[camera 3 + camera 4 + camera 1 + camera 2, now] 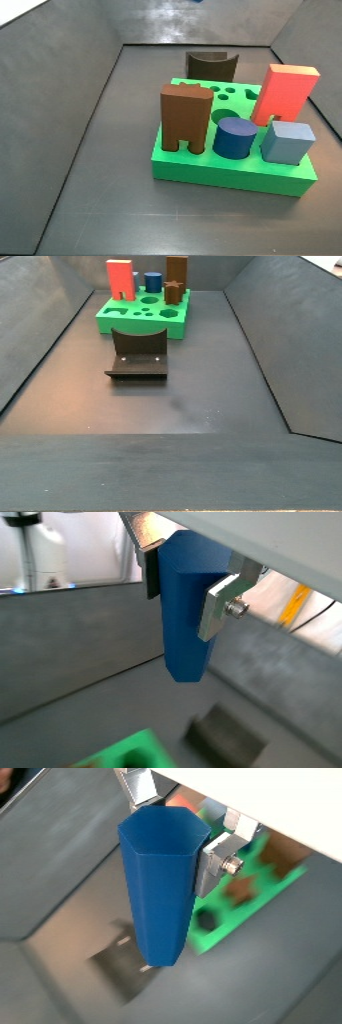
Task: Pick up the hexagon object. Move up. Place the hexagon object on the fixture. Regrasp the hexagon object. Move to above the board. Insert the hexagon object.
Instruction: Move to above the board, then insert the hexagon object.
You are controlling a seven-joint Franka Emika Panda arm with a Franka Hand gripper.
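Note:
My gripper (187, 584) is shut on the hexagon object (187, 607), a long dark blue bar that hangs upright between the fingers (221, 607), well above the floor. Both wrist views show it (158, 888), gripped near its top end. The green board (227, 172) lies on the floor, and its edge shows below the bar in one wrist view and to the right of it in the other. The dark brown fixture (139, 356) with its U-shaped notch stands on the floor next to the board (140, 318). It also shows at the board's far side in a side view (210, 66). The gripper does not show in either side view.
On the board stand a tall red block (287, 92), a reddish-brown arch-legged block (187, 118), a short blue cylinder (237, 137) and a light blue cube (287, 141). Sloping grey walls (40, 346) enclose the floor on all sides.

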